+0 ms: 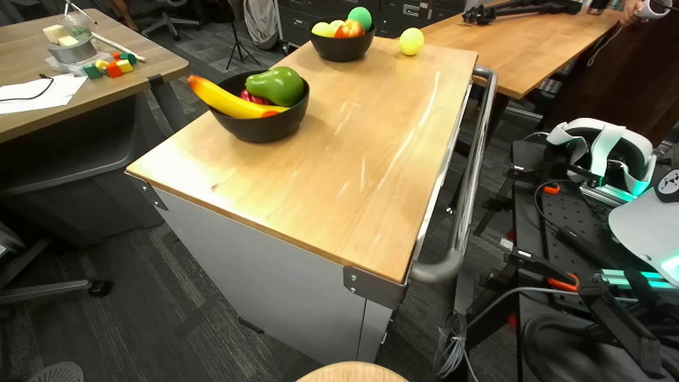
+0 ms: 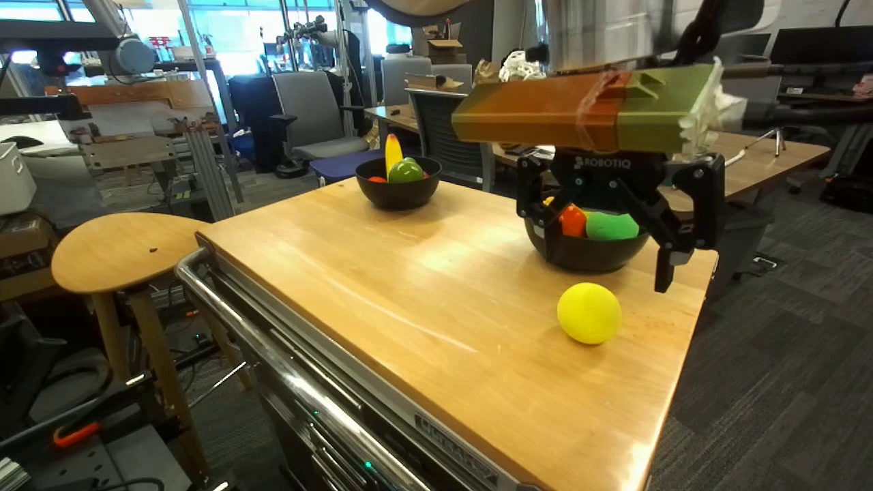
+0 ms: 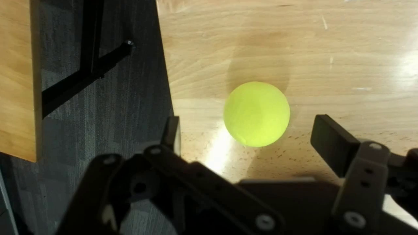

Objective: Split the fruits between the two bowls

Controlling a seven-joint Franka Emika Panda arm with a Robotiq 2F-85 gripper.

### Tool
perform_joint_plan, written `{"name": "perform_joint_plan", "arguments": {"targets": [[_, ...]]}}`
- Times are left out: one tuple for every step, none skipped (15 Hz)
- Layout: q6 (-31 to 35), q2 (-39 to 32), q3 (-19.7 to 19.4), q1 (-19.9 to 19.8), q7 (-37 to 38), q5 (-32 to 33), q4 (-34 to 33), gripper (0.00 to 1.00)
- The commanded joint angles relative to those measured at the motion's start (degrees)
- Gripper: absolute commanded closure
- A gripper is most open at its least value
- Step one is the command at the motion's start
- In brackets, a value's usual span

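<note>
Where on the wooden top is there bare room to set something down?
The widest free patch of the wooden top runs from the banana bowl across to the metal rail. A smaller one lies between the banana bowl and the second bowl. It is crowded near the second bowl, with the yellow ball close by and the open claw overhead.

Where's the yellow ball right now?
In an exterior view, the yellow ball sits loose on the wooden tabletop, right of centre, just in front of the nearer black bowl.
</note>
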State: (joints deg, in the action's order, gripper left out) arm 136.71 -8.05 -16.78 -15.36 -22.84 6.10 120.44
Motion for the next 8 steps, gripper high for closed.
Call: {"name": "perform_joint_plan", "arguments": {"targets": [[4.65, -5.70, 1.16, -1.10, 1.06, -0.39, -3.64, 0.00], [6.18, -6.58, 1.37, -1.33, 0.66, -0.42, -3.76, 0.00], [7.29, -7.46, 1.52, -1.49, 0.65, -0.26, -3.98, 0.03], [7.96, -8.14, 1.66, -1.59, 0.85, -0.08, -4.15, 0.22], [8.29, -8.62, 1.76, -1.67, 1.04, 0.04, -4.20, 0.28], [8.35, -9.02, 1.86, -1.75, 1.18, 0.06, -4.33, 0.30], [8.10, -9.10, 1.93, -1.77, 1.31, 0.11, -4.29, 0.37], [8.11, -9.02, 1.97, -1.80, 1.24, 0.21, -3.99, 0.47]]}}
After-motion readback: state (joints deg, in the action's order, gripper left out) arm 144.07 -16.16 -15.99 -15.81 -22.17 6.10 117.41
